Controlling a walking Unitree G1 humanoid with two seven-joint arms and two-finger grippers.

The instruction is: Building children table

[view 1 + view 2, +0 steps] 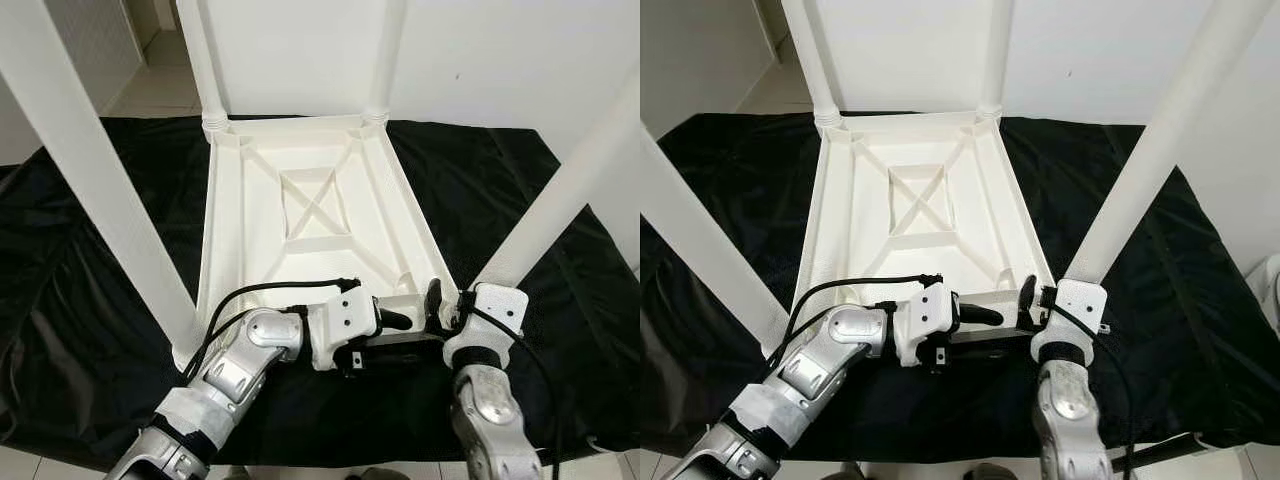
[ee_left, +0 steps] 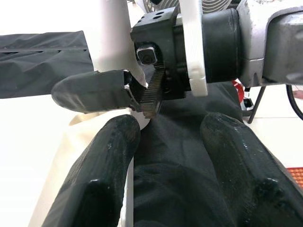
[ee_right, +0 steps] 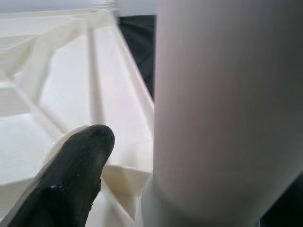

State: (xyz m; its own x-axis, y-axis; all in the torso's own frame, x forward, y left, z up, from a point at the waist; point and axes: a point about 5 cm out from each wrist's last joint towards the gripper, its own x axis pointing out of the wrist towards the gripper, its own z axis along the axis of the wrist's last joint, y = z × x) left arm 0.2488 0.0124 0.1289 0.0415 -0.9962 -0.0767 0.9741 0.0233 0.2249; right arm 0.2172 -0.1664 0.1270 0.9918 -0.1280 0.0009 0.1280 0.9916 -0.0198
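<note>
A white plastic children's table [image 1: 310, 200] lies upside down on a black cloth, all its legs pointing up. My left gripper [image 1: 400, 328] lies at the table's near edge, pointing right, open; in the left wrist view one of its fingers [image 2: 109, 161] rests by the white rim, with black cloth in the gap. My right gripper [image 1: 437, 305] stands at the base of the near-right leg [image 1: 560, 200]. In the right wrist view a single black finger [image 3: 80, 161] stands a little apart from that leg [image 3: 222, 118]; the other finger is hidden behind the leg.
The black cloth [image 1: 90, 330] covers the work surface around the table. The near-left leg [image 1: 100, 170] rises close by my left arm. Two far legs [image 1: 200, 60] stand before a white wall. Pale tiled floor [image 1: 150, 80] shows at the far left.
</note>
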